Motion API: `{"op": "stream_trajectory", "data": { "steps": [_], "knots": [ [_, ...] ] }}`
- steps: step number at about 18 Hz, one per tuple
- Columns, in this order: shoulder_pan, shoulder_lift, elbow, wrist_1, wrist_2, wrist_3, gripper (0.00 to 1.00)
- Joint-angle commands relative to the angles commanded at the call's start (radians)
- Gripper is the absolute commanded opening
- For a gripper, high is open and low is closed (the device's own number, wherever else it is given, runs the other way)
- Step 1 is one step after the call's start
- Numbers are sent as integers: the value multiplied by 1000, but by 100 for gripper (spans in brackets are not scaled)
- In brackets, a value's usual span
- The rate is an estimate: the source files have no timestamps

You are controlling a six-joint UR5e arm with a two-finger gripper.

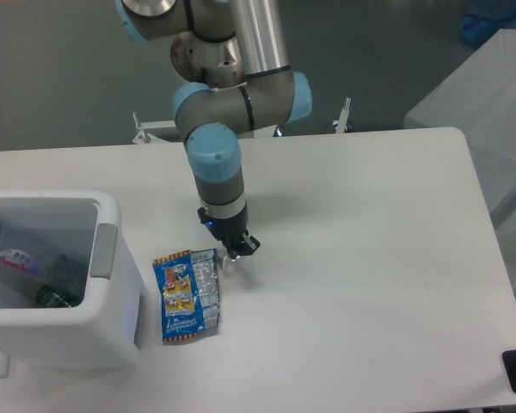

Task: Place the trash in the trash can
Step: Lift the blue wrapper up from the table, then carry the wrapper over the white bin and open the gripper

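The blue snack wrapper (187, 295), lying flat on the counter (361, 258) beside the white trash can (112, 335), is pinched at its foil corner by the fingers (232, 255), so a lift towards the bin is judged next.

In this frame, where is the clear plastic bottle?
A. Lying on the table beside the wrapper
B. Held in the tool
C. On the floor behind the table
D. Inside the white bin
D: the bottle lies inside the white bin at the left, while only the blue wrapper remains on the table, with the tool at the wrapper's upper right corner.
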Motion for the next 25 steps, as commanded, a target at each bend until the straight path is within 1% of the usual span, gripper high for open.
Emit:
{"op": "stream_trajectory", "data": {
  "steps": [2, 5, 8, 10, 14, 17, 21, 23, 25],
  "knots": [
    [17, 21, 44, -2, -40, -67, 0],
    [64, 61, 98, 0, -177, -181, 0],
    [97, 103, 137, 5, -264, -281, 0],
    [101, 129, 161, 12, -287, -383, 0],
    [100, 172, 242, 12, -325, -601, 0],
    [100, 212, 284, 14, -347, -752, 0],
    [101, 244, 356, 14, -402, -850, 0],
    [98, 271, 373, 14, -414, -882, 0],
    [89, 316, 373, 14, -416, -908, 0]
  ]
}}
